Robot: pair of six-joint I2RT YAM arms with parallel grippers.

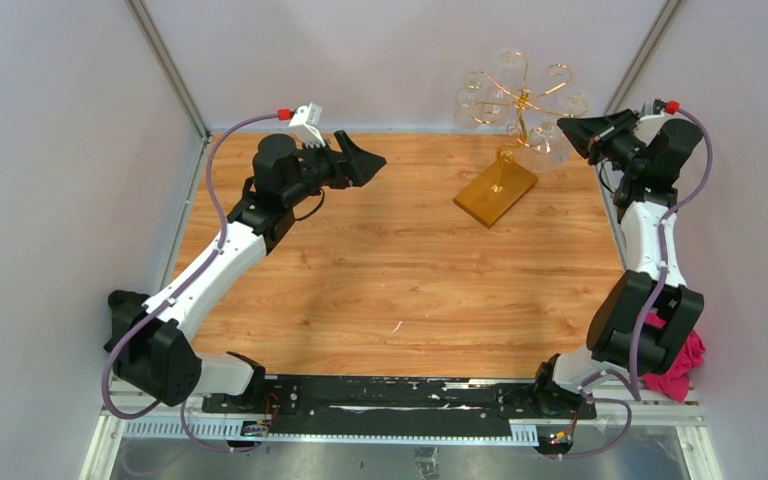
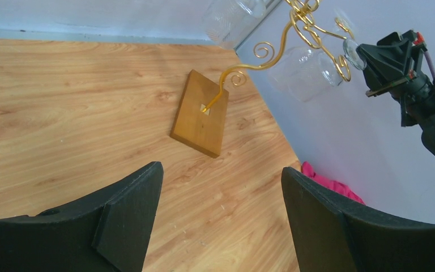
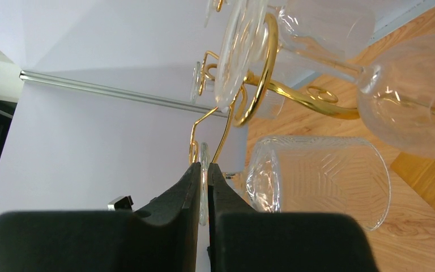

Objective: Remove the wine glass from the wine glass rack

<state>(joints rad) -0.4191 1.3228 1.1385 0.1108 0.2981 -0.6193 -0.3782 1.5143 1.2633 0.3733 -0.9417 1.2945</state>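
A gold wire wine glass rack [image 1: 517, 105] with curled spiral arms stands on its flat amber-orange rectangular base [image 1: 496, 193] at the far right of the wood-grain worktop [image 1: 360, 270], near the back wall. Several clear glasses hang bowl-down from its arms.

The black-and-white right arm [image 1: 645, 225] reaches up to the rack from the right-hand side. Its right jaws are pressed together on the thin clear foot [image 3: 204, 164] of what appears to be the cut-pattern clear wine glass [image 3: 323, 181]. In the wrist view the disc shows as a sliver between the two black fingers [image 3: 190, 192]. That wine glass hangs upside down on the rack's right side, with gold wire close by its foot. A smooth, rounded clear glass [image 3: 413, 96] hangs just beside it, and another clear foot [image 3: 232, 56] sits inside a gold loop above.

The left arm [image 1: 210, 265] is raised over the left half of the worktop, well apart from the rack. Its left jaws are spread wide with nothing between them and point towards the stand. In its own wrist view the two black fingers [image 2: 130, 221] frame the amber base from a distance.

A crumpled bright pink cloth [image 1: 675, 365] lies at the near right edge, beside the right arm's lower links.
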